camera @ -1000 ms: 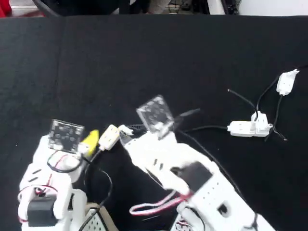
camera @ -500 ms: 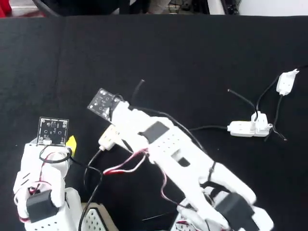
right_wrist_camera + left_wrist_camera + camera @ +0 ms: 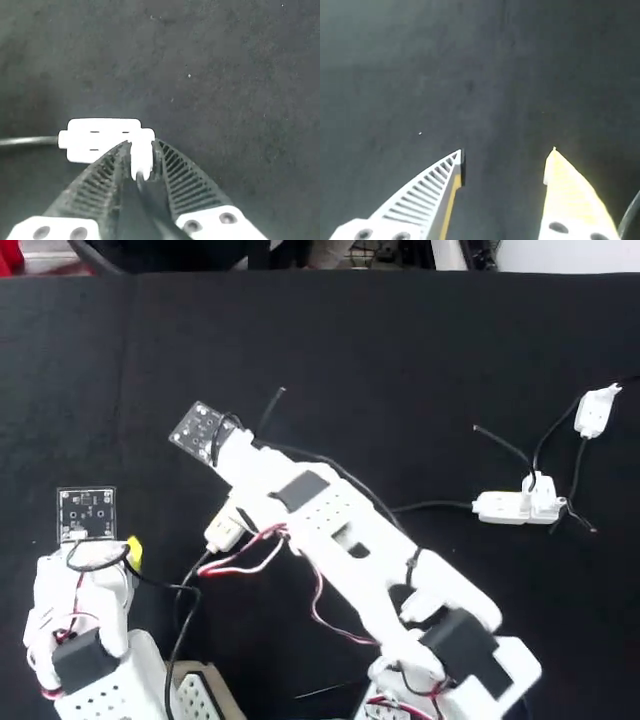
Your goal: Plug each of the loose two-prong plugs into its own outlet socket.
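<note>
Lower part of plug (image 3: pixel 142 159) behind right fingers (image 3: pixel 100 182); socket cord (image 3: pixel 25 141) off the edge.

The table (image 3: pixel 400 350) is covered in a black cloth (image 3: pixel 120 390). Off to the right lies the white right outlet (image 3: pixel 500 507), with an upright plug (image 3: pixel 540 492) standing in it. Thin black cords (image 3: pixel 555 430) loop from there to another white outlet (image 3: pixel 595 412) lying near the table's edge. Left of the middle, the left outlet (image 3: pixel 100 139) lies flat, slots up. Its cord (image 3: pixel 25 141) leaves from one end, and a small plug (image 3: pixel 141 159) touches the other.
</note>
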### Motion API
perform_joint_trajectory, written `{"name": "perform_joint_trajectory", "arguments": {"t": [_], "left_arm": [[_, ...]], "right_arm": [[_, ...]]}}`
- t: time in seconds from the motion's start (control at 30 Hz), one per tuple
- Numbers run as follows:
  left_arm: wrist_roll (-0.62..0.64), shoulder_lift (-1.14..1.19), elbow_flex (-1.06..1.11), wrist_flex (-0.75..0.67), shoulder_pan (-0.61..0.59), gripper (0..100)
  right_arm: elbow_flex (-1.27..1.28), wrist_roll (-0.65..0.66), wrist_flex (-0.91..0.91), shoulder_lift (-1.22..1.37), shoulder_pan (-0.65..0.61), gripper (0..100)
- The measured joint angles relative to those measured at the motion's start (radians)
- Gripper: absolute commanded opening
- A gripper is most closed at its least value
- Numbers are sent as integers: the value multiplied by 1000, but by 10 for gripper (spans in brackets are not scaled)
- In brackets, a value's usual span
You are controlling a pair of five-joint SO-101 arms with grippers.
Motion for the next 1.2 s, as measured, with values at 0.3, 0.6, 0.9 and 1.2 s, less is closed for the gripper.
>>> {"name": "perform_joint_trajectory", "arguments": {"t": [0.3,0.6,0.9,1.2], "left_arm": [[0,0,46,-23,-32,264],[0,0,46,-23,-32,264],[0,0,63,-23,-32,264],[0,0,63,-23,-32,264]], "right_arm": [[-77,-25,14,117,0,11],[-135,-57,123,124,-14,11],[-137,-57,152,127,-66,11],[-137,-69,120,127,-64,11]]}}
